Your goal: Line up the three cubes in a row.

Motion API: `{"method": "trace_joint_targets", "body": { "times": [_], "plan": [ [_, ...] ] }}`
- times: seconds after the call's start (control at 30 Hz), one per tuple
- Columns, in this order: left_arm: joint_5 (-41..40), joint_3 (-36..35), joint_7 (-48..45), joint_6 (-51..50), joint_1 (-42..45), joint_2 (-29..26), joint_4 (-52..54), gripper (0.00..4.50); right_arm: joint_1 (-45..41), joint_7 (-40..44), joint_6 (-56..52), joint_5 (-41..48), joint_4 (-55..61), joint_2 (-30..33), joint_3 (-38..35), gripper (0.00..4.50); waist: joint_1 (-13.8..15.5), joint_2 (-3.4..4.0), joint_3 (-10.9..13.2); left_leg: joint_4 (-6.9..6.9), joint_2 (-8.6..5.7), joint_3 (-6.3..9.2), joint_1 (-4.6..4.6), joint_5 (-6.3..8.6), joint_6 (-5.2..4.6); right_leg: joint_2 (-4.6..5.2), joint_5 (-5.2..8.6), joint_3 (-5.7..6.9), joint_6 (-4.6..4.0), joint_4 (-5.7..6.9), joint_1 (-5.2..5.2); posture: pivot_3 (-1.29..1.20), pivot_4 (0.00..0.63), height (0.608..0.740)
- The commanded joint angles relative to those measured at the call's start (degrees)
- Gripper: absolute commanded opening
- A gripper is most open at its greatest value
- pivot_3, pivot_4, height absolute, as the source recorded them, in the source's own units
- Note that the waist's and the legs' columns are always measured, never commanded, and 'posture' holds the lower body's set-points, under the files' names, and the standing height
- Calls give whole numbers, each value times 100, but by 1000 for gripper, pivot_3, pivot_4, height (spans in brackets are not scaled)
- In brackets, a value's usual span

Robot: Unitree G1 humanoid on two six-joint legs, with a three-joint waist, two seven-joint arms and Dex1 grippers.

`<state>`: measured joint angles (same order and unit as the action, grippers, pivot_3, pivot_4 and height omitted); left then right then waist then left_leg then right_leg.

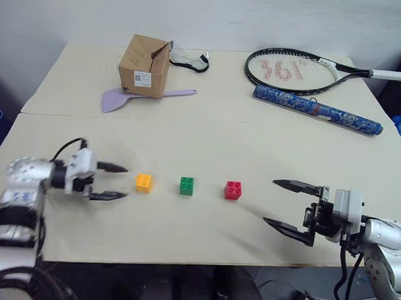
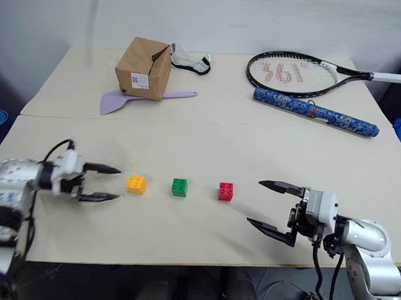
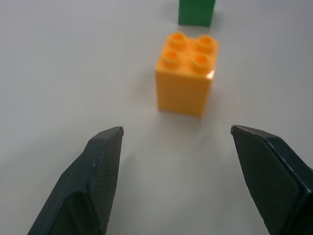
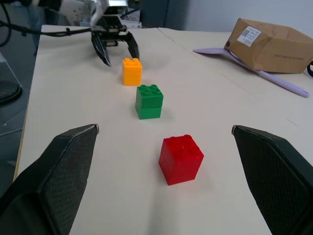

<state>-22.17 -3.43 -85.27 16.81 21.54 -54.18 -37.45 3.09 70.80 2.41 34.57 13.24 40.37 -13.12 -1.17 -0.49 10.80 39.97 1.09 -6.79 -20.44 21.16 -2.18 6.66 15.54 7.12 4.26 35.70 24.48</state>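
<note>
1. Two grippers sit low over the near half of the table (image 1: 207,134), one at each end of the brick row, both with nothing between their fingers.
2. Nearest, the right gripper (image 1: 289,205) has its two black fingers spread wide and touching nothing; one fingertip (image 1: 279,184) sits farther back than the other at about the same height, so the jaws stand roughly side by side. Its forearm comes in from the table's near right corner and the fingers point level along the row.
3. Just past those fingertips, with a clear gap of bare table between, stands the red cube (image 1: 233,190), studs up; in the right wrist view it lies midway between the two pads.
4. The left gripper (image 1: 120,181) has its fingers apart, gripping nothing. Its tips stop just short of the orange-yellow cube (image 1: 144,182), near it but not touching; the left wrist view shows bare table between fingertips and brick. The arm reaches in from the left edge, fingers pointing toward the row and tilted slightly downward.
5. Beyond the orange-yellow cube from those fingers comes the green cube (image 1: 187,185), between the other two, so all three stand apart in one straight line running from one gripper to the other.
6. Far from both grippers, on the back half, lie a cardboard box (image 1: 144,66) resting on a lilac spatula (image 1: 116,99), a tennis racket (image 1: 302,71) and a blue patterned tube (image 1: 317,109).
</note>
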Motion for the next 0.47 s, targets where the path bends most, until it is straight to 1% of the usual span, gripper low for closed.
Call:
{"method": "trace_joint_targets", "body": {
  "times": [0.03,0.17,0.23,0.27,0.37,0.47],
  "plan": [
    [-306,-829,483,-539,-862,-379,1289,3711,-174,181,-136,195,-62,345,-362,4500,17,3,2,1,0,2,0,0,0,1,0,1,0,-3,-3,0,150,740],
    [-520,-1845,1118,-1433,-2177,-512,2743,3711,-320,550,-205,114,-302,853,-532,4500,113,13,8,2,-5,10,2,4,-3,16,1,-5,-1,-24,-4,0,150,740],
    [-681,-2499,1454,-1939,-2850,-391,3379,3711,-428,704,-318,131,-413,1121,-631,4500,117,17,10,0,-6,14,2,8,-3,19,1,-5,-3,-25,-5,0,150,740],
    [-732,-2711,1551,-2076,-3066,-323,3556,3711,-473,772,-323,112,-478,1209,-639,4500,110,19,11,-1,-6,14,2,9,-1,19,2,-6,-4,-27,-4,0,150,740],
    [-673,-2972,1706,-2199,-3405,-180,3690,3711,-607,897,-158,-44,-709,1280,-564,4500,119,23,13,-2,-5,13,3,10,1,18,3,-5,-5,-26,-5,0,150,740],
    [-629,-2898,1793,-2262,-3425,-35,3716,3711,-762,842,4,-187,-907,1129,-490,4500,116,31,18,-3,-5,10,6,11,4,17,3,-6,-6,-23,-5,0,150,740]
  ]
}}
